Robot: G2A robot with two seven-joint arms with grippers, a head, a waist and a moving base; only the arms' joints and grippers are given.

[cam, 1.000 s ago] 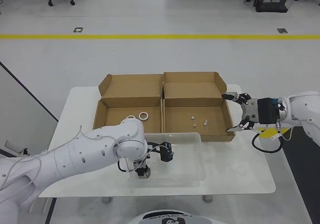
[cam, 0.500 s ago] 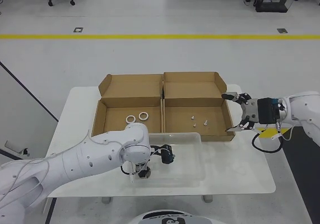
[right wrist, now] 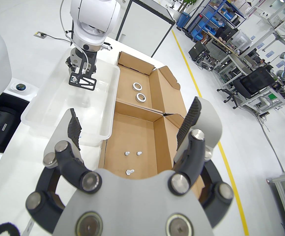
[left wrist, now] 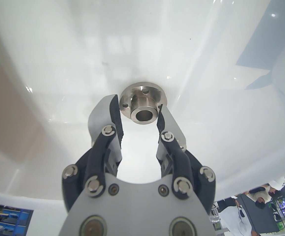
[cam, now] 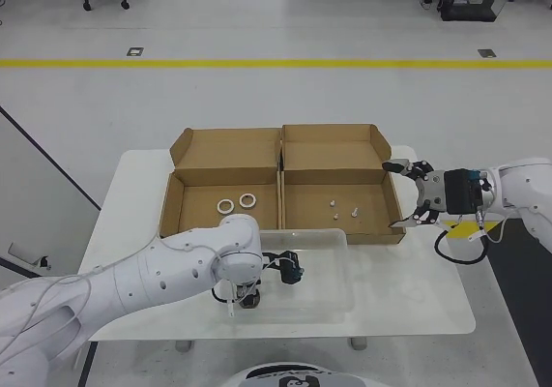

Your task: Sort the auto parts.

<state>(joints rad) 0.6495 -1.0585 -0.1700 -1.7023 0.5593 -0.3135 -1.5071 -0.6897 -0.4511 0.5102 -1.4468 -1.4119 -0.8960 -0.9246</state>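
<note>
Left tool (left wrist: 137, 104): fingers apart, straddling flanged bushing (left wrist: 145, 99) lying in clear tray (cam: 324, 281), near edge of table (cam: 421, 300). Right tool (cam: 401, 193): gaping, hovering. Two rings (cam: 237, 203), screws (cam: 343, 206) sitting boxed already; bushing is awaiting sorting.

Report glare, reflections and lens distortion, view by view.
Left wrist view: small glare specks and pale reflections on the glossy white bin around the metal flange. Right wrist view: wide-angle bending, so straight edges bow slightly, as along the yellow floor line. Top view: even overhead light, that line runs straight, and there is no strong glare on the table.
</note>
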